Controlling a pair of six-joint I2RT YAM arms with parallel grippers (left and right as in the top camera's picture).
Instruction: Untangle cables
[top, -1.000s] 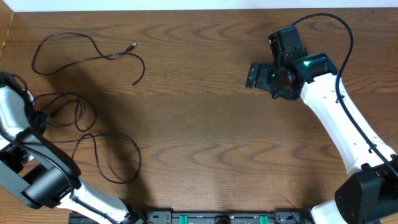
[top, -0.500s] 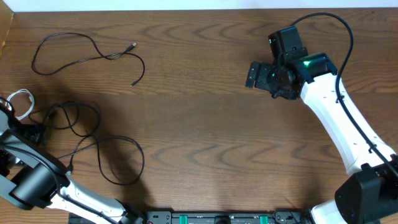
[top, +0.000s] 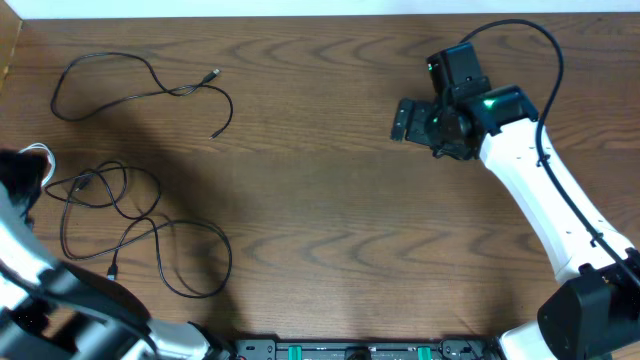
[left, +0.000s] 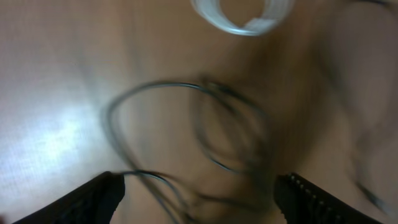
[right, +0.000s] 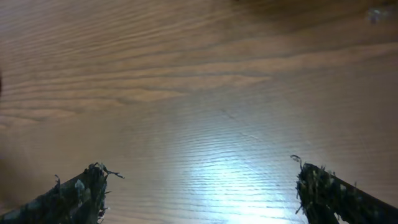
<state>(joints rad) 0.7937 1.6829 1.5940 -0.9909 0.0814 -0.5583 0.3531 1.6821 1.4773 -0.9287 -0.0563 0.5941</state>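
Overhead view: on the bench (top: 330, 230), right hand (right: 202, 186) spread over bare wood, left hand (left: 199, 186) spread empty above the looped black cable (top: 130, 235) at the left edge; closing there may pinch crossed strands together or drag the adjacent white cable (top: 38, 152) overboard.

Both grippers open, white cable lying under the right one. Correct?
Not quite. Both are open, but the right gripper has only the wood of the table under it, as the right wrist view shows. The white cable lies at the far left, by the left gripper.
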